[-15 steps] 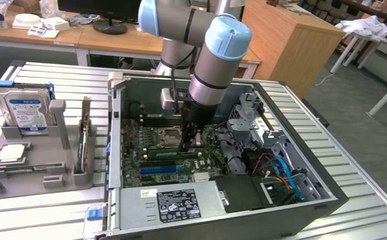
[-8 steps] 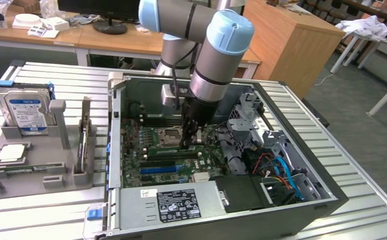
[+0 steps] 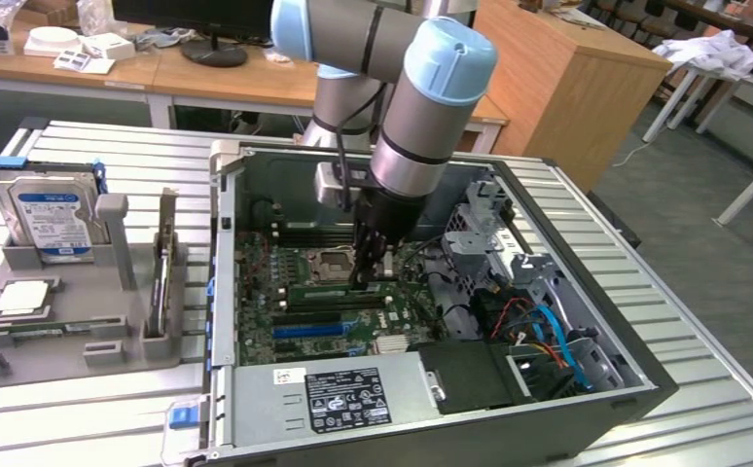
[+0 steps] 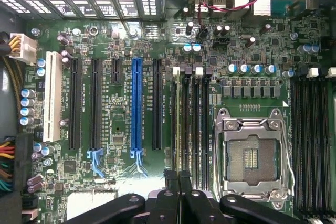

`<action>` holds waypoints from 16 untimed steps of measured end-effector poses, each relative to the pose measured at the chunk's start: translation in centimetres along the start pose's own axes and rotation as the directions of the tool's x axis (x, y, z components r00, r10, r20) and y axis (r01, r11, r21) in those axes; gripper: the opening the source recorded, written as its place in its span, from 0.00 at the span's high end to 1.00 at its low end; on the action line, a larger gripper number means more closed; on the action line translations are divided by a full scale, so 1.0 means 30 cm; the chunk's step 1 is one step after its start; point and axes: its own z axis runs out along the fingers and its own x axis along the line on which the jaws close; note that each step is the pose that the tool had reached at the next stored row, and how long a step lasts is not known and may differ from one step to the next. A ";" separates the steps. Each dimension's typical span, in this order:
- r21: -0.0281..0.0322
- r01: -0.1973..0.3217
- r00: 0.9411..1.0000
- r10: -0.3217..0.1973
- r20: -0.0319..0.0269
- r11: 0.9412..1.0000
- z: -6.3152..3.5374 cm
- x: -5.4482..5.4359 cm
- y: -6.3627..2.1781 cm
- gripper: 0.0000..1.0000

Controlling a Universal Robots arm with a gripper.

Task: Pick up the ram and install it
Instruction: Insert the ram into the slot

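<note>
occluded: motherboard [image 3: 286, 304] partly behind arm [image 3: 418, 117] | cropped: end effector [image 4: 178, 174] base | unreadable: label [image 3: 346, 399] print

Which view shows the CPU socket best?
The wrist view: the CPU socket faces the camera squarely, metal frame and centre contacts clear. The exterior view shows the socket small and at a slant.

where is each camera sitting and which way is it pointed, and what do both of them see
Exterior view: off the arm, raised beside the table, looking down at an angle into the open computer case; the arm shows, reaching into the case.
Wrist view: on the wrist, facing the motherboard squarely from close above; the shut gripper shows, over the memory slots.
Shared: both see the gripper, the motherboard and the open CPU socket.
</note>
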 end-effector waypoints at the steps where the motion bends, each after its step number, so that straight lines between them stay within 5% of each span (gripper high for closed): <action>1: -0.006 0.000 1.000 0.000 0.000 1.000 0.000 0.000 -0.002 0.88; 7: -0.035 -0.001 1.000 0.001 0.000 0.999 -0.001 0.000 -0.020 0.88; 13: -0.040 -0.001 1.000 0.001 0.000 0.999 -0.002 0.000 -0.024 0.88; 16: -0.049 -0.001 1.000 0.001 0.000 0.999 -0.002 0.000 -0.032 0.88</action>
